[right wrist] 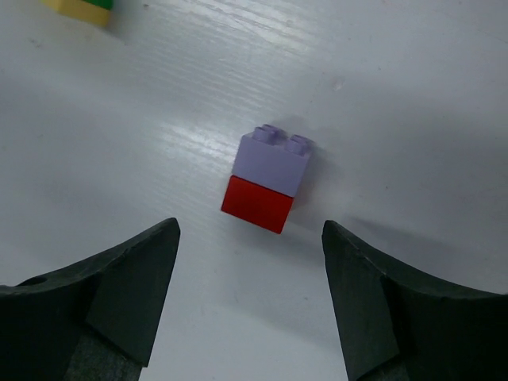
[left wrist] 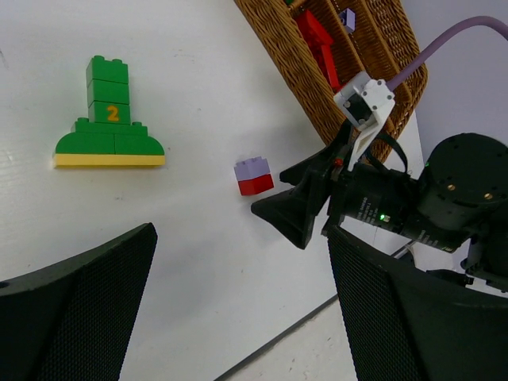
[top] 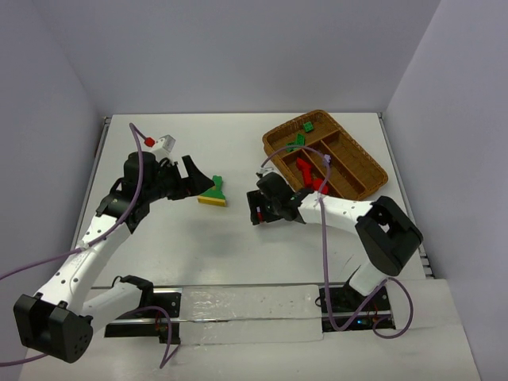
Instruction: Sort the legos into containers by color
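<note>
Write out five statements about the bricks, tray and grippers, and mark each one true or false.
1. The lilac-and-red brick lies on the table between the right gripper's fingers, untouched. True.
2. The left gripper is shut on the green-and-yellow piece. False: it is open and empty, and the piece lies on the table.
3. Red bricks lie in the wicker tray. True.
4. The green-and-yellow piece bears a 5. False: it shows a 2.
5. The lilac-and-red brick sits in the tray. False: it lies outside, beside the tray.
</note>
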